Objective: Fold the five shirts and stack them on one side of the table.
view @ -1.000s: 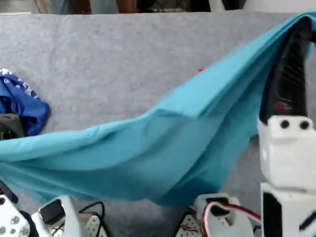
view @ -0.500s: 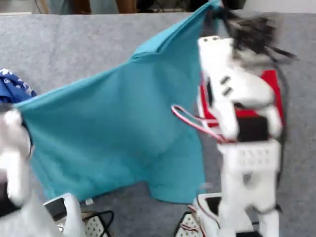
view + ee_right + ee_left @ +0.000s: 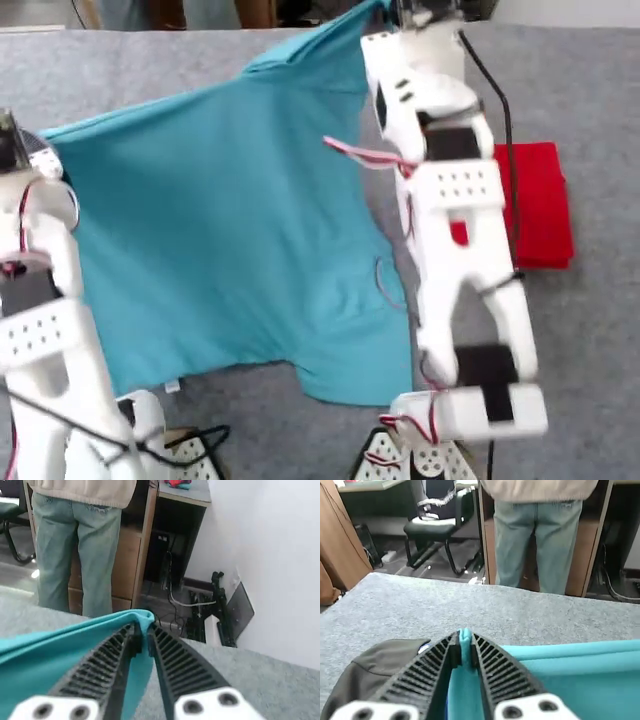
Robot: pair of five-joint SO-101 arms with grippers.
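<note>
At left of the high view the left arm hides a corner of the teal shirt; the left jaws pinch its hem. The shirt spreads over the desk's centre. The right arm, right jaws pinching the top corner, overlaps a folded red shirt at right.

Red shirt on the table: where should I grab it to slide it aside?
After the right gripper drops the teal shirt, probably take the red shirt by its near short edge, coming from the arm bases' side. It lies as a flat folded rectangle with that edge and the outer one clear; the right arm crowds the inner edge.
</note>
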